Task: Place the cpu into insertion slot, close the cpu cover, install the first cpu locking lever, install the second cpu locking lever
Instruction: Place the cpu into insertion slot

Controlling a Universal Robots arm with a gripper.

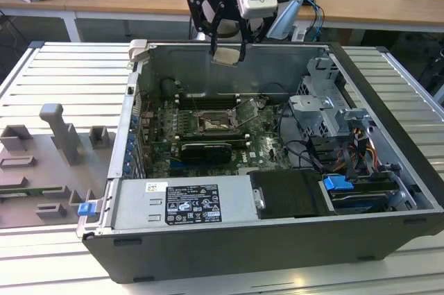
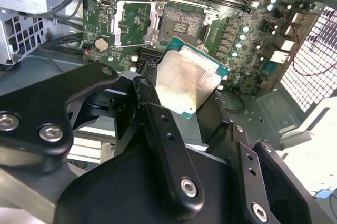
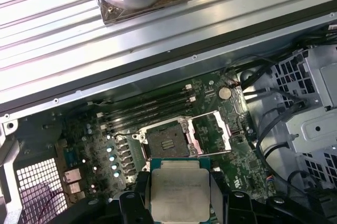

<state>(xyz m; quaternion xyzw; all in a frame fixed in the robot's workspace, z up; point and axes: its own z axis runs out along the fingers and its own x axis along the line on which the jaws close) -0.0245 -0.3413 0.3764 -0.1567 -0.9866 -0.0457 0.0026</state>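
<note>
My gripper (image 1: 227, 51) hangs above the open computer case, over its far wall, shut on the cpu (image 1: 225, 56), a small flat square chip with a pale metal face. Both wrist views show the cpu (image 2: 185, 76) (image 3: 179, 190) pinched at two opposite edges between the black fingers (image 2: 150, 95) (image 3: 141, 188). The insertion slot (image 1: 214, 125) (image 2: 181, 23) (image 3: 164, 142) lies below on the green board, its dark centre bare. The cpu cover (image 1: 247, 110) (image 2: 134, 21) (image 3: 210, 132) stands swung open beside it. The locking levers are thin metal rods along the socket's sides.
Long memory slots (image 1: 208, 100) run behind the socket and a black graphics card (image 1: 205, 150) lies in front of it. A grey drive cage (image 1: 322, 111) with cables fills the exterior view's right. Grey fixture blocks (image 1: 59, 135) sit outside the case on the exterior view's left.
</note>
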